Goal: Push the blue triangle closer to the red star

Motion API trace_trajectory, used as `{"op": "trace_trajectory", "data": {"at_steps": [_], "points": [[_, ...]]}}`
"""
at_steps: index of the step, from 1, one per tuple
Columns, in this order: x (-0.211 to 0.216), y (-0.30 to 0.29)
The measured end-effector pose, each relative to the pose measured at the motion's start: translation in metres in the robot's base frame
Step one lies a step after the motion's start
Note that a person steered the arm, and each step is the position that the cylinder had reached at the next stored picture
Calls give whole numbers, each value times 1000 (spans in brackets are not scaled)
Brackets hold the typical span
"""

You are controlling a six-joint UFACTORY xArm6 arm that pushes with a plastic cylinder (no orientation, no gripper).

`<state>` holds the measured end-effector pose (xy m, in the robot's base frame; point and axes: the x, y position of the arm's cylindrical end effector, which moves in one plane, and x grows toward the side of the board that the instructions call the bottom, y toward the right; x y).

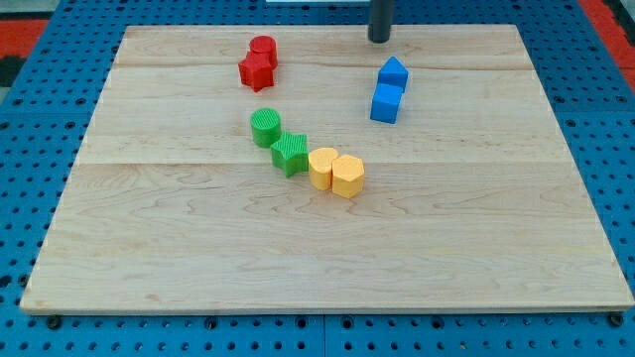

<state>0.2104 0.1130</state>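
Note:
The blue triangle (393, 72) sits at the view's upper right, touching a blue cube (386, 102) just below it. The red star (256, 71) lies at the upper left of centre, touching a red round block (263, 49) above it. My tip (380, 39) rests on the board near its top edge, just above and slightly left of the blue triangle, with a small gap between them.
A green round block (266, 127) and a green star (290, 153) touch in the middle. Two yellow blocks (323, 167) (347, 177) sit together to their right. The wooden board (149, 248) lies on a blue pegboard table.

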Motion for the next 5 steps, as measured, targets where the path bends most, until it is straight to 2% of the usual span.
{"op": "trace_trajectory", "data": {"at_steps": [1, 2, 4, 5], "points": [[58, 100], [75, 69], [85, -68], [97, -79]]}}
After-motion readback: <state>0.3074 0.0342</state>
